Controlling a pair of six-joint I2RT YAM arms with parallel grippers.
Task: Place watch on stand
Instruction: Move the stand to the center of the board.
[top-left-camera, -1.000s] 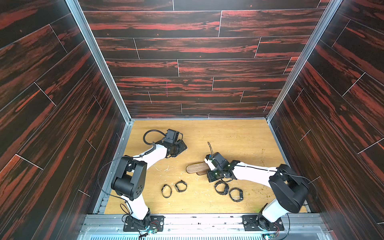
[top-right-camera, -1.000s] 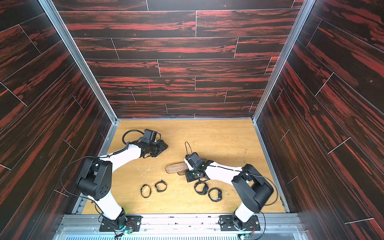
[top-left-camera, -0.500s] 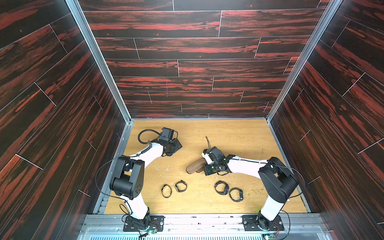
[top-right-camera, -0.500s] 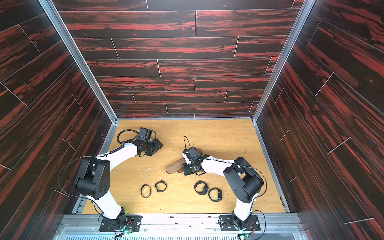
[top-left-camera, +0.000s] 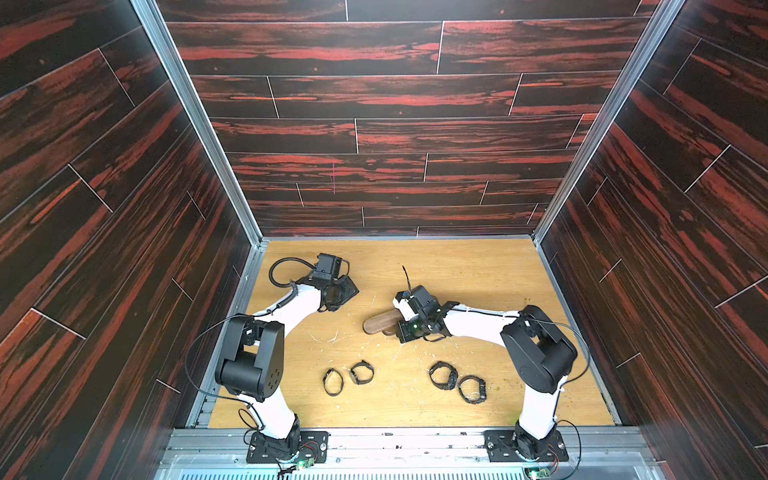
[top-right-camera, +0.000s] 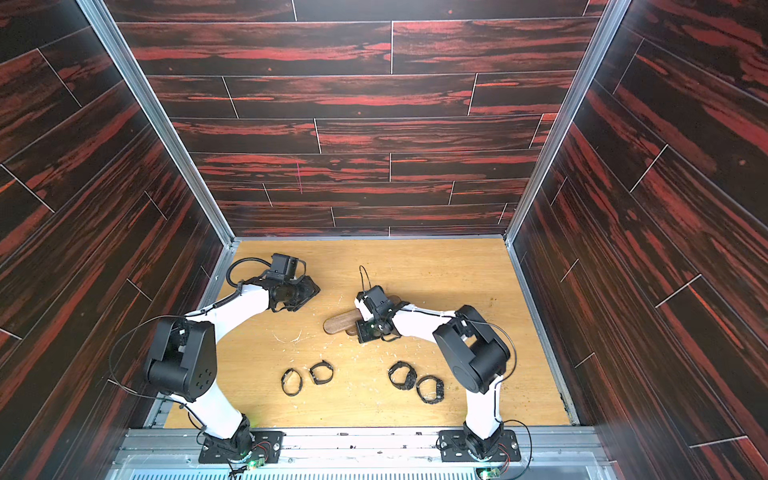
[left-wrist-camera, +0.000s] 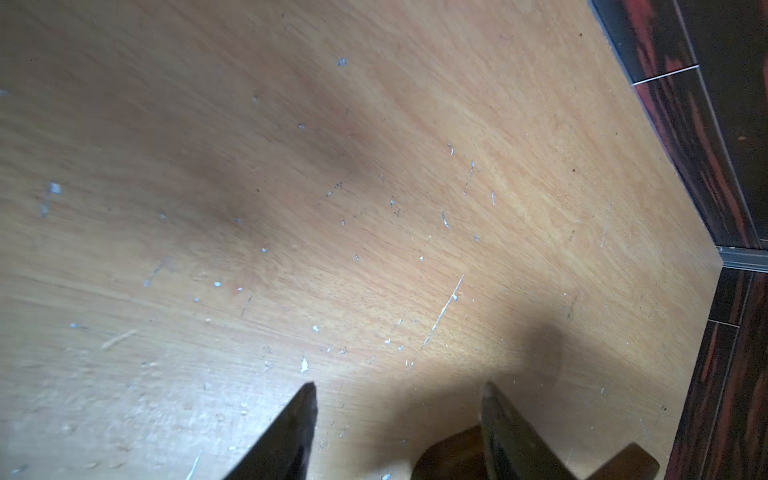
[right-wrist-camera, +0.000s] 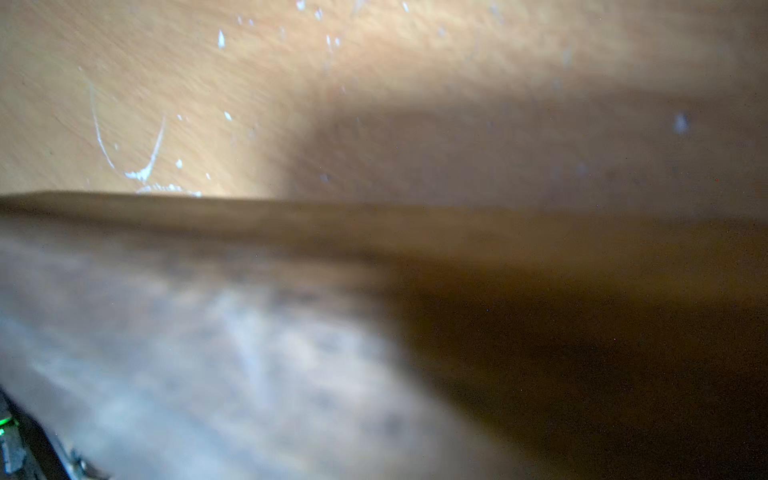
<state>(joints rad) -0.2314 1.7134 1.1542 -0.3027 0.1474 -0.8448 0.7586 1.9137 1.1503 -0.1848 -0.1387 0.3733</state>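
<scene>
Left gripper (left-wrist-camera: 399, 390): spread, empty, near left wall.
Right gripper (top-left-camera: 409, 322): pressed together over stand (top-left-camera: 380, 323).
Open tabletop (top-left-camera: 478, 270): behind stand.
Right wrist view: blurred stand bar and tabletop.

stand (top-left-camera: 380, 323) behind four watches (top-left-camera: 360, 372), on table (top-left-camera: 478, 266)

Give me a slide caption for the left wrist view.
Left gripper, jaws open, empty, over scuffed tabletop beside the dark wall.

White arm links (top-left-camera: 291, 307), black joints (top-left-camera: 253, 357), looping black cables (top-left-camera: 286, 262)
</scene>
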